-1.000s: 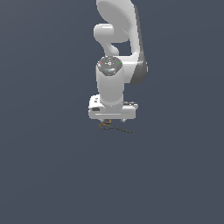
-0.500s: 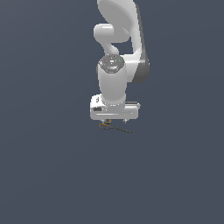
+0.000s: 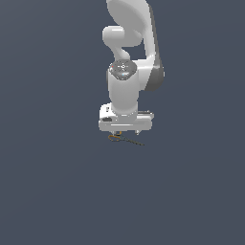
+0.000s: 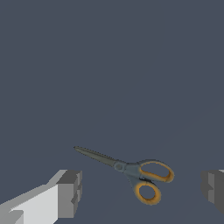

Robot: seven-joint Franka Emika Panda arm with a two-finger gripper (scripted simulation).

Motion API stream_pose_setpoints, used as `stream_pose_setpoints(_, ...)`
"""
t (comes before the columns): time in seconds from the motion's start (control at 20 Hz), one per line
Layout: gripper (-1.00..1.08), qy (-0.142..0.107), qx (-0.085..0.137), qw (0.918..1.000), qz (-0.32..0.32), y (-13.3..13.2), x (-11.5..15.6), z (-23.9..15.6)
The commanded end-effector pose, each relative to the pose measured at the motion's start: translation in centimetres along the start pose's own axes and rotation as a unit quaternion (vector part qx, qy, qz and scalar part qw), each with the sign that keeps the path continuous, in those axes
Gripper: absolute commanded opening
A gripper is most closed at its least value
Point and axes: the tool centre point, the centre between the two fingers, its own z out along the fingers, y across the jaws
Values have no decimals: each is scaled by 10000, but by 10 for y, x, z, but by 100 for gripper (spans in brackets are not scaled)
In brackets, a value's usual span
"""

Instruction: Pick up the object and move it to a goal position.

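The object is a small pair of scissors [image 4: 131, 168] with dark grey blades and orange-lined handle loops, lying flat on the dark floor. In the exterior view the scissors [image 3: 125, 139] show as a thin sliver just under the white hand. My gripper [image 4: 141, 191] is open and hovers low over them. One grey fingertip [image 4: 69, 192] and the other fingertip [image 4: 213, 187] stand on either side of the handle loops, touching nothing. In the exterior view my gripper [image 3: 125, 132] is mostly hidden by the hand.
The white arm [image 3: 129, 57] rises straight above the hand. A plain dark grey floor [image 3: 57, 191] surrounds the spot, with no other objects or edges showing.
The hand has shifted a little to the right in the exterior view. The scissors have not moved.
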Motion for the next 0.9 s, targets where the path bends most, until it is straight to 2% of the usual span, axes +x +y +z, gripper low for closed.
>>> stream_pose_setpoints(0.0, 100, -3, -10, 9999, -110, 0, -1, 3)
stream_pose_setpoints(0.5, 100, -22, -88, 9945, -1045, 3, -9, 25)
stream_pose_setpoints(0.85, 100, -51, -146, 9784, -2062, 5, -20, 49)
